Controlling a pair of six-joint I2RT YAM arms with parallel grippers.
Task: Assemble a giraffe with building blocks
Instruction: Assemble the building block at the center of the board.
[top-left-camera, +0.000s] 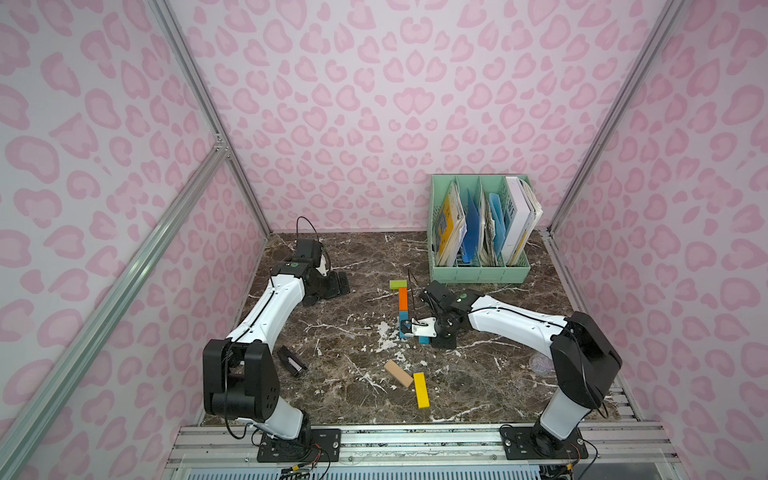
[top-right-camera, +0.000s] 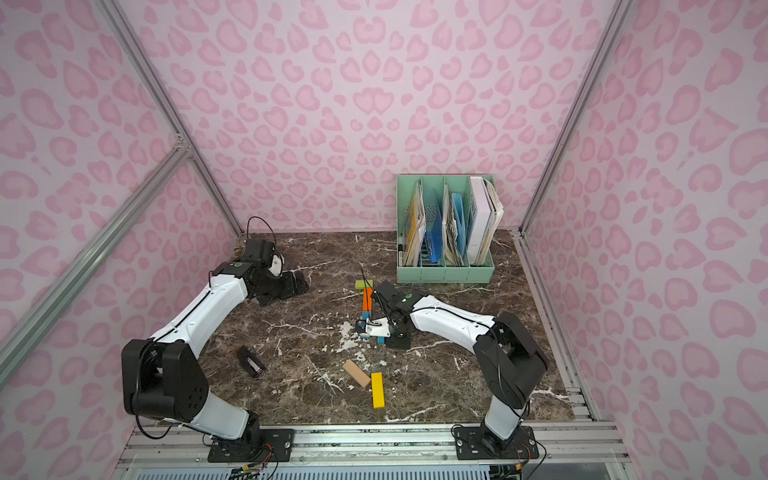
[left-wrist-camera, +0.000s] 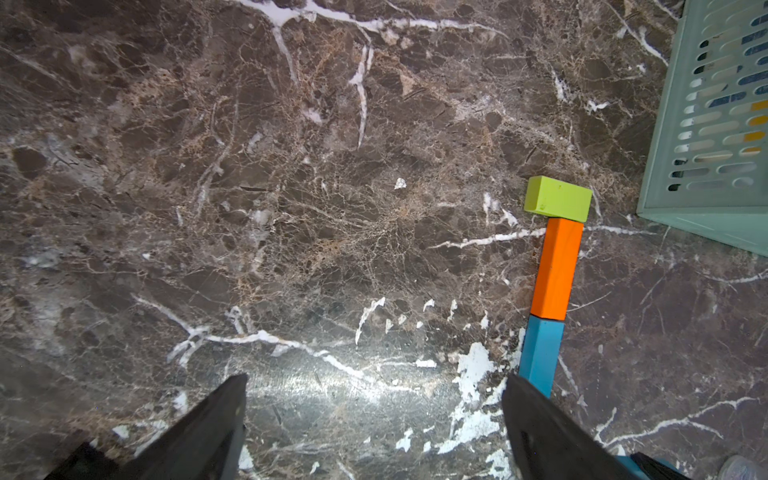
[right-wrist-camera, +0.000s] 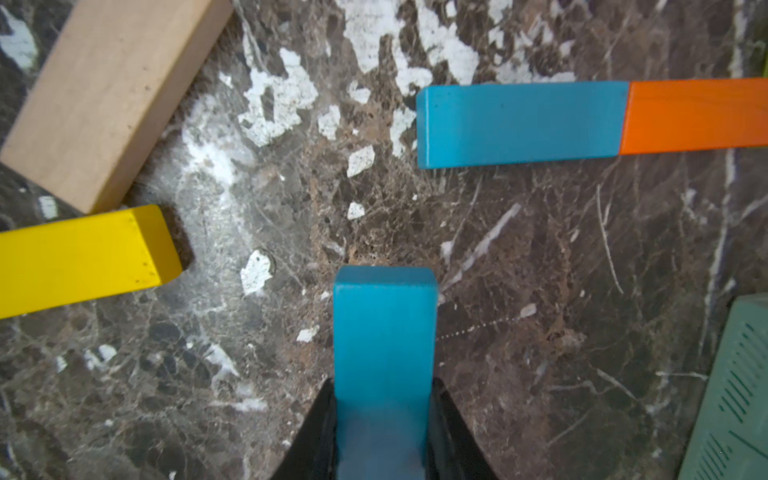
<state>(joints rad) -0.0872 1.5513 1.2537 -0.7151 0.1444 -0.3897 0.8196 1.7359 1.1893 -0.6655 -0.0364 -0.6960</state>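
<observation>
Step in hand: body placement, block 4 of 6.
Right tool (right-wrist-camera: 384, 386): clenched on 1 end of a teal blue rectangular wooden bar (right-wrist-camera: 384, 324); the other end stuck out free ahead of the jaws.
Left tool (left-wrist-camera: 374, 378): released, jaws wide with nothing between them, over bare desk (top-left-camera: 353, 266) and well apart from the work.
Giraffe (top-left-camera: 403, 299) so far: lime green block (left-wrist-camera: 559, 198) lay crosswise as head. Orange rectangular bar (left-wrist-camera: 555, 268) touched it, and a second teal blue bar (right-wrist-camera: 519, 124) butted the orange end to end. The 3 formed 1 straight neck line near the mint green slotted file rack (top-left-camera: 480, 272).
Held bar position: at a right angle to the neck, free end aimed at the neck's open end, with bare desk between. Could not tell whether it was lifted or resting.
Leg stock: plain tan wood bar (right-wrist-camera: 104, 91) and yellow painted bar (right-wrist-camera: 79, 259) lay just beside each other, well apart from the neck.
Progress (judged): about half; 3 laid, 1 gripped, 2 untouched.
Next move (judged): close the gap until the held bar meets the neck's open end squarely, set it flat, then let go.
Caution (judged): a hard contact could push the neck line out of true.
</observation>
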